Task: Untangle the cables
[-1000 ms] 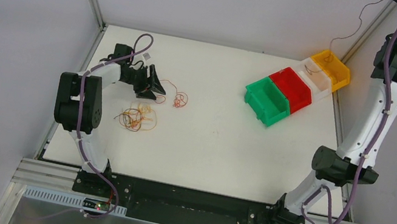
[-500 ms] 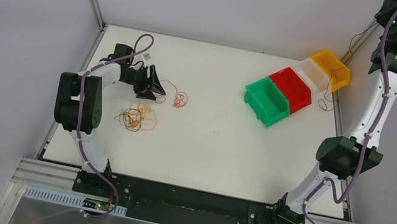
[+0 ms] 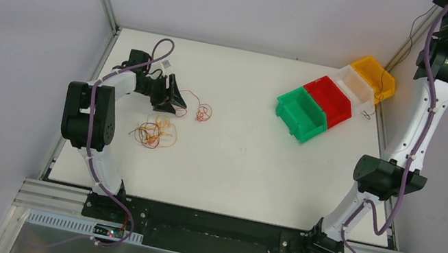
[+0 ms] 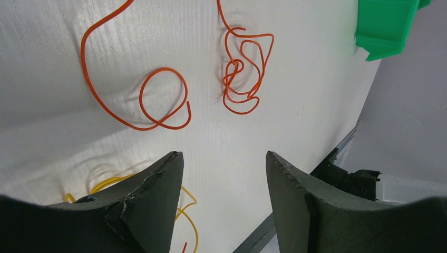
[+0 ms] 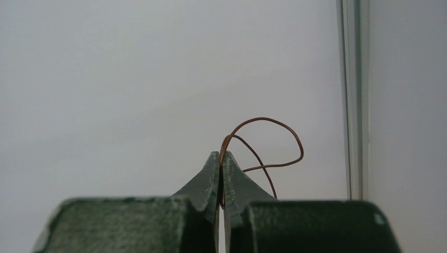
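Observation:
A tangle of orange, yellow and dark brown cables [image 3: 154,131] lies on the white table left of centre. A red cable [image 3: 203,112] lies apart to its right; in the left wrist view it shows as a loop [image 4: 158,100] and a small knot [image 4: 245,74]. My left gripper [image 3: 171,95] is open and empty, low over the table just above the tangle [image 4: 221,155], with a yellow cable [image 4: 187,211] by its left finger. My right gripper [image 5: 221,155] is raised high at the top right, shut on a dark brown cable [image 5: 274,122]. That cable's lower end dangles beside the bins [image 3: 368,112].
Four bins stand in a diagonal row at the back right: green [image 3: 302,114], red [image 3: 330,101], white [image 3: 357,87], yellow [image 3: 374,76]. The green bin also shows in the left wrist view [image 4: 385,26]. Frame posts stand at both back corners.
My right arm has shifted at the top right with the brown cable in it. The cable's lower end swung from over the white bin to beside it. The left arm has not moved.

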You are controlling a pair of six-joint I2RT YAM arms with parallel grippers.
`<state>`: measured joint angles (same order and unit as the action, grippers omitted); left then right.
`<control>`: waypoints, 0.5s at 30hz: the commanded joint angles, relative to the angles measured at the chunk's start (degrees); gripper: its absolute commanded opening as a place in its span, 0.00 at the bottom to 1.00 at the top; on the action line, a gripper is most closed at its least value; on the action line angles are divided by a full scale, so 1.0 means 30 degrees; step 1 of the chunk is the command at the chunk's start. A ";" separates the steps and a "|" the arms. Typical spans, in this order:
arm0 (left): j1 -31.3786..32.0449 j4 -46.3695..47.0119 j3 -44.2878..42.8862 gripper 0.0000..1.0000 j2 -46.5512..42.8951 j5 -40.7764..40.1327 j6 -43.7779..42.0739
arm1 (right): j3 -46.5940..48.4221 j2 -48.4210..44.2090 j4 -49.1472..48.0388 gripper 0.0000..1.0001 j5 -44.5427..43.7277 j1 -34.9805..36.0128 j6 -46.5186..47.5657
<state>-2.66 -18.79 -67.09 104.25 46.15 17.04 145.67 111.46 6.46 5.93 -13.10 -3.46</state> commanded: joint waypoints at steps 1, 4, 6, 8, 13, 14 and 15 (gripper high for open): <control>-0.0006 -0.0300 -0.0122 0.60 -0.0497 0.0320 -0.0435 | 0.0692 -0.0563 -0.2730 0.00 -0.1025 0.0101 0.0883; -0.0011 -0.0372 -0.0029 0.60 -0.0681 0.0272 -0.0535 | 0.1707 0.0043 -0.3126 0.00 -0.1378 0.0117 0.0899; -0.0019 -0.0411 0.0034 0.60 -0.0794 0.0238 -0.0628 | 0.2056 0.0097 -0.3619 0.00 -0.1646 0.0120 0.1005; -0.0023 -0.0446 0.0137 0.60 -0.0915 0.0144 -0.0711 | 0.1999 -0.0107 -0.4341 0.00 -0.1823 0.0120 0.1536; -0.0031 -0.0447 0.0300 0.60 -0.0972 0.0105 -0.0670 | 0.1863 -0.0328 -0.5239 0.00 -0.1616 0.0174 0.2173; -0.0039 -0.0447 0.0302 0.60 -0.0933 0.0099 -0.0670 | 0.1700 -0.0327 -0.5271 0.00 -0.1607 0.0178 0.2201; -0.0043 -0.0447 0.0281 0.60 -0.0863 0.0087 -0.0644 | 0.1529 -0.0312 -0.5282 0.00 -0.1661 0.0178 0.2208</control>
<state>-2.66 -19.22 -66.59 104.16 46.09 16.64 149.05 112.20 -4.14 1.74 -12.60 1.15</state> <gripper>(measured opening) 0.599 0.009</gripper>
